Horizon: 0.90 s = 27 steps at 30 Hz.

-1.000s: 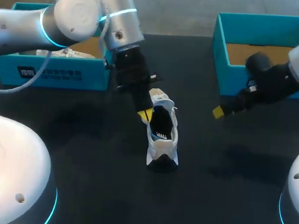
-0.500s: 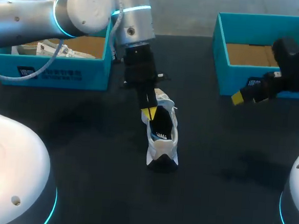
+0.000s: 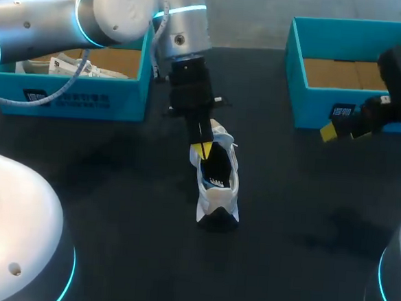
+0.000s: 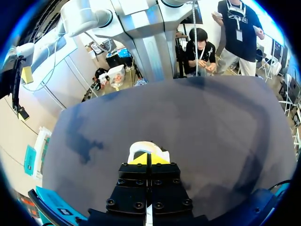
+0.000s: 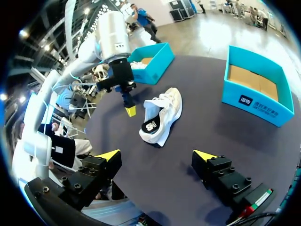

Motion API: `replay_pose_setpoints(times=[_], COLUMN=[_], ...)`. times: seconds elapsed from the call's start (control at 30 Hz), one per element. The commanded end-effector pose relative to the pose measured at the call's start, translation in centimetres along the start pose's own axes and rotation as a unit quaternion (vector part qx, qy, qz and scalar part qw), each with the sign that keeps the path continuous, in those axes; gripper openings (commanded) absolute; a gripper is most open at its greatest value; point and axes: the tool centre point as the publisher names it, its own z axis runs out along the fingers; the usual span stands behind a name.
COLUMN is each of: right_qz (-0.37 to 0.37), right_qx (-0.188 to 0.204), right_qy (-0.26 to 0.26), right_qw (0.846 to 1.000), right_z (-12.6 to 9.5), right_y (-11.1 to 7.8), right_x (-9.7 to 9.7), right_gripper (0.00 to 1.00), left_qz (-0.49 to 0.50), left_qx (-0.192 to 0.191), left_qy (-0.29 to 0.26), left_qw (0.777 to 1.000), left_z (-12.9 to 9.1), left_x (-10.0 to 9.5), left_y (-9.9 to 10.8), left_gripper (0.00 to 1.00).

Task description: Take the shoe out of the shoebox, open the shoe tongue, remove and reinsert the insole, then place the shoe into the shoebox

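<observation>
jaws shut tight on the left gripper [image 3: 201, 150], tip at the opening of the shoe [image 3: 218, 186] (out on the table [image 3: 114, 206]), right gripper [image 5: 157, 155] spread wide and empty, so i'd guess tongue-opening's up: hook it, pull back.

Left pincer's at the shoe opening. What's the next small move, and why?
Probably part the left pincer and dip it into the shoe to pinch the insole: its tips sit shut by the tongue, insole in place, and the right pincer is open, far off.
</observation>
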Motion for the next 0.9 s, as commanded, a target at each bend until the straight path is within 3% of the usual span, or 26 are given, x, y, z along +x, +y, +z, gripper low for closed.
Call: replay_pose_setpoints(times=[0.03, 0.27, 0.47, 0.9], right_qz=[0.000, 0.000, 0.000, 0.000], right_qx=[0.000, 0.000, 0.000, 0.000], right_qy=[-0.001, -0.001, -0.001, -0.001], right_qw=[1.000, 1.000, 1.000, 1.000], right_z=[0.1, 0.1, 0.1, 0.1], right_y=[0.0, 0.0, 0.0, 0.0], right_x=[0.0, 0.0, 0.0, 0.0], right_gripper=[1.00, 1.00, 1.00, 1.00], left_qz=[0.000, 0.000, 0.023, 0.022], left_qx=[-0.001, -0.001, -0.036, -0.089], left_qy=[0.001, 0.001, 0.023, 0.043], left_qw=[1.000, 1.000, 0.999, 0.995], left_z=[0.0, 0.0, 0.6, 3.0], left_x=[0.1, 0.1, 0.1, 0.0], left_y=[0.0, 0.0, 0.4, 3.5], left_gripper=[0.00, 0.00, 0.00, 0.00])
